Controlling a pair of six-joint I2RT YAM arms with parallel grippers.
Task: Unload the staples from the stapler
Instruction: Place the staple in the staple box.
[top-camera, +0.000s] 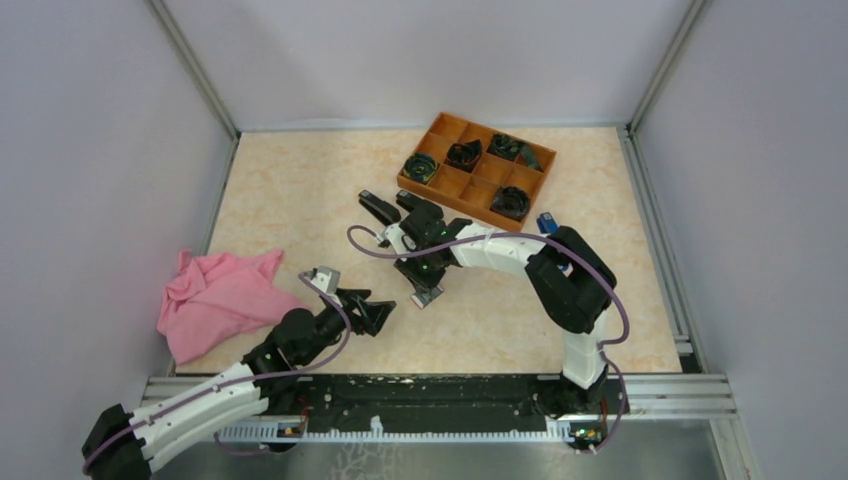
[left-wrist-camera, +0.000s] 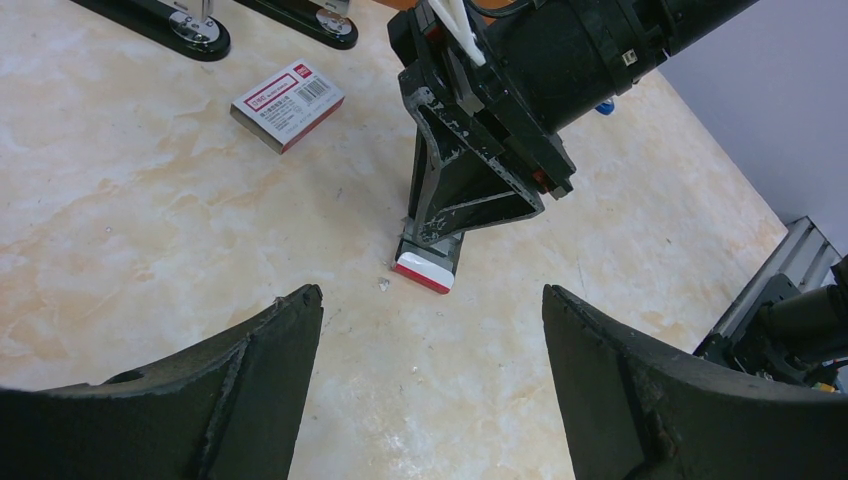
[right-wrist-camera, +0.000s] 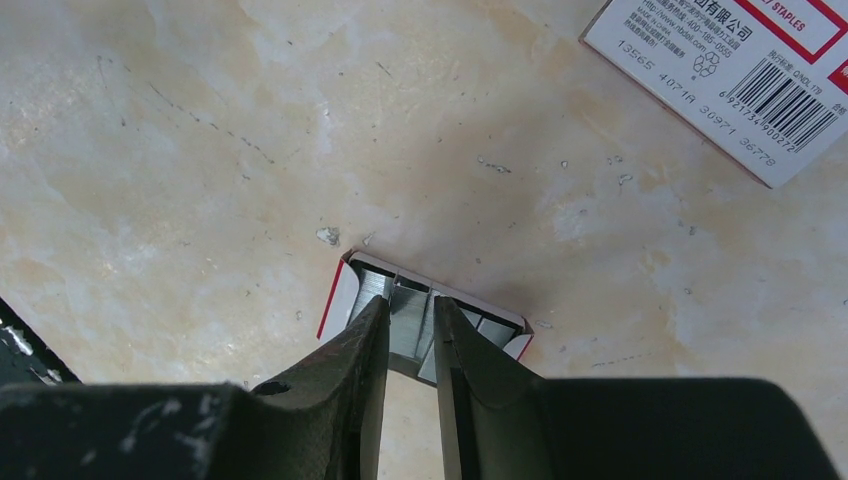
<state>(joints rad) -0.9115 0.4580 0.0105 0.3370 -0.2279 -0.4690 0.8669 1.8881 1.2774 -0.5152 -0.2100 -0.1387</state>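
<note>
My right gripper (right-wrist-camera: 410, 305) points down into a small open white and red tray (right-wrist-camera: 345, 295) that holds several silvery staples (right-wrist-camera: 411, 330). Its jaws are nearly together, closed on one ribbed strip that still lies in the tray. In the top view the right gripper (top-camera: 425, 282) stands over this tray (top-camera: 426, 296) at mid-table. Two black staplers (top-camera: 380, 207) lie just behind it and also show in the left wrist view (left-wrist-camera: 170, 22). My left gripper (left-wrist-camera: 432, 296) is open and empty, a short way to the left of the tray (left-wrist-camera: 425, 272).
A closed white and red staple box (left-wrist-camera: 288, 103) lies beside the staplers and shows in the right wrist view (right-wrist-camera: 730, 70). An orange compartment tray (top-camera: 478, 170) with black parts stands at the back. A pink cloth (top-camera: 215, 300) lies at the left.
</note>
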